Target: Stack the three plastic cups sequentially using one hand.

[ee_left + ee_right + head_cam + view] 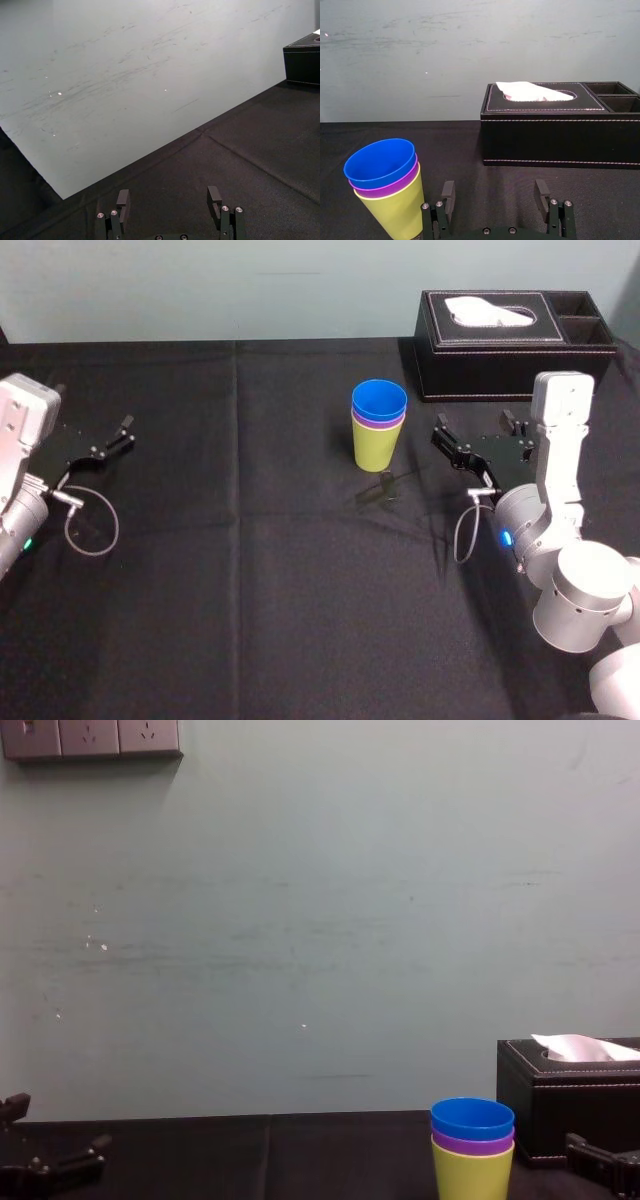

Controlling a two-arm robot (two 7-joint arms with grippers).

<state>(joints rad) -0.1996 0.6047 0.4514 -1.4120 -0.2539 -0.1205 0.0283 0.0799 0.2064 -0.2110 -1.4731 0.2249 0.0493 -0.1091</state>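
Note:
The three plastic cups stand nested upright in one stack (378, 426) on the black table: yellow-green cup (395, 212) at the bottom, purple cup (387, 186) in the middle, blue cup (380, 162) on top; the chest view shows the stack (472, 1148) too. My right gripper (476, 436) hovers just right of the stack, open, with nothing between its fingers (448, 197). My left gripper (118, 435) rests open at the table's far left, away from the cups, its fingers (122, 202) apart over bare cloth.
A black tissue box (512, 343) with side compartments stands at the back right, behind my right gripper. A black cloth covers the table (250, 570). A pale wall (320, 920) runs along the far edge.

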